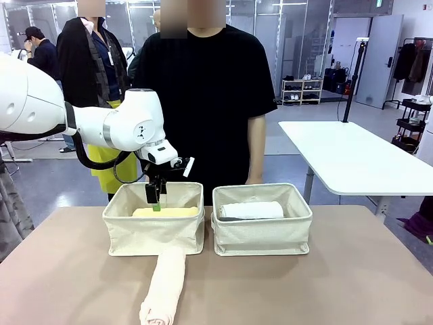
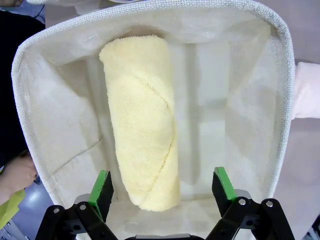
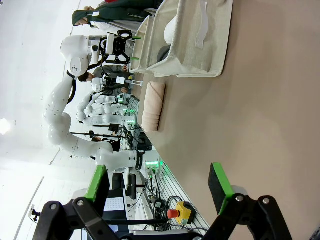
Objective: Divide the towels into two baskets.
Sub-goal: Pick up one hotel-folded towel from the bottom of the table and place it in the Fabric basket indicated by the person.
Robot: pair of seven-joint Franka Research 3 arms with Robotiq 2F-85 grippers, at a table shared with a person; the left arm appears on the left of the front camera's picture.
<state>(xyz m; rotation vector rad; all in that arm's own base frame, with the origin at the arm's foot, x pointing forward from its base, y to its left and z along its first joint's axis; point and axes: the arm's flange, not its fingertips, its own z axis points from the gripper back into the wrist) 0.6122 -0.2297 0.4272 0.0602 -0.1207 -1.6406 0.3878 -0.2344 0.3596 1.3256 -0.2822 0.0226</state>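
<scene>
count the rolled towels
3 clear: yellow towel in left basket, white towel in right basket, pink towel on the table. A dark sliver beside the white may be a fourth.

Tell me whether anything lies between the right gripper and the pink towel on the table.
Nothing visible does. The right gripper hangs open over bare table, and the pink towel lies in the open in front of the left basket, with only tabletop between them.
</scene>
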